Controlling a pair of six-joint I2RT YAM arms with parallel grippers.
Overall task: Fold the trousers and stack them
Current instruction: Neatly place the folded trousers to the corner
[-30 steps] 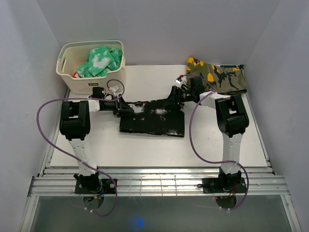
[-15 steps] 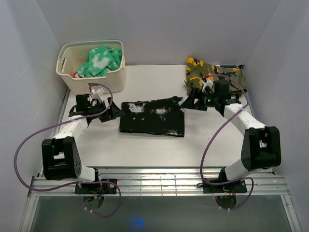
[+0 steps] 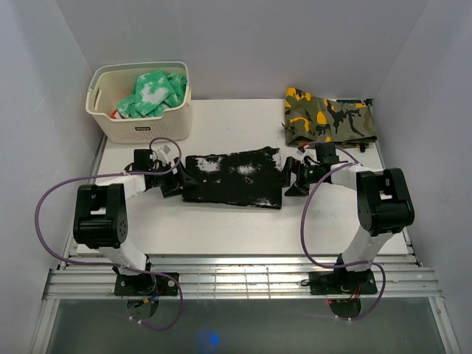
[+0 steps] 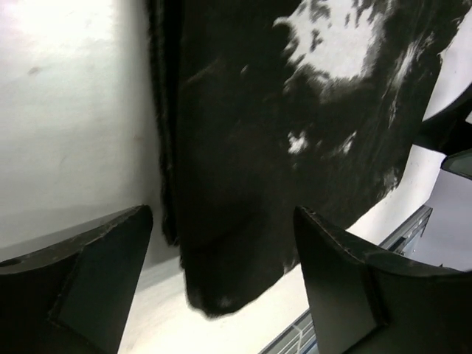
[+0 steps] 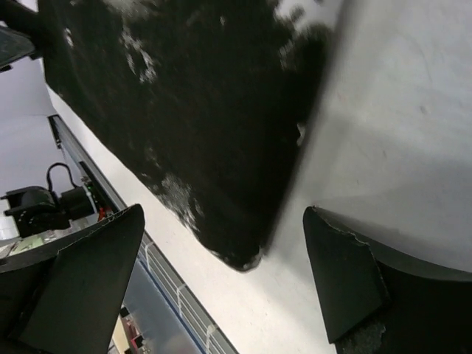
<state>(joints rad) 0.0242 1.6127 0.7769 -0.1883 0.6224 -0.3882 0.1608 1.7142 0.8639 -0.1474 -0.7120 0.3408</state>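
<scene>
L gripper [image 3: 169,180] sits low over the table [image 3: 221,228], jaws spread wide, nothing in them. The trousers [image 3: 233,177] lie folded into a flat black rectangle w/ white splatter, straight ahead of its fingertips. Their short edge is just beside the tips; can't tell from above if they touch. In the L wrist view, L gripper [image 4: 221,221] frames the trousers [image 4: 295,110]: the folded edge & a rounded corner show btwn the two fingers [image 4: 96,280], cloth flat on the table, not pinched.

R gripper [image 3: 292,177] faces in from the opposite end, also wide open & empty, the trousers' other short edge just ahead of its tips. In the R wrist view, R gripper [image 5: 221,217] has the trousers [image 5: 192,96] spread ahead, one corner falling btwn its fingers [image 5: 346,280], bare table alongside.

Beyond the L gripper, on the far side, stands a basket [image 3: 136,129] holding a green-and-white garment [image 3: 153,92]. A camo garment [image 3: 330,118] lies near the R gripper, on the far side.
</scene>
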